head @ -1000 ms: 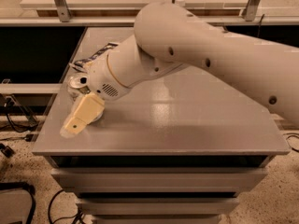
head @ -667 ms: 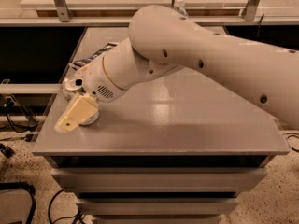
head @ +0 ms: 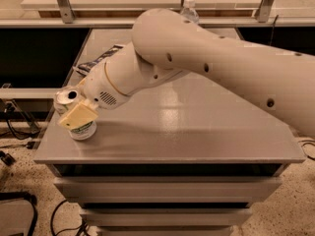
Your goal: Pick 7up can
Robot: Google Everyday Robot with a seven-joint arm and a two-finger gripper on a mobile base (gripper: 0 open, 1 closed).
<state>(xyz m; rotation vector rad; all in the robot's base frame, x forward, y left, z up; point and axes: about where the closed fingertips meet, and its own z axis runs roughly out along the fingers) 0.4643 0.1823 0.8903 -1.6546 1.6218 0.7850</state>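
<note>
The 7up can stands upright on the grey table near its front left corner. Its silver top and the green band at its base show. My gripper is at the can, with its tan end lying across the can's front and hiding most of the can's side. The can's base rests on the table. The thick white arm reaches in from the right.
A dark crinkled snack bag lies at the table's back left, partly behind the arm. The cap of a clear water bottle shows behind the arm at the back. The table's left edge is right beside the can. Cables lie on the floor to the left.
My gripper has moved left and slightly down toward the table's front left corner. The can, partly visible before, now shows right behind the gripper's tan end.
</note>
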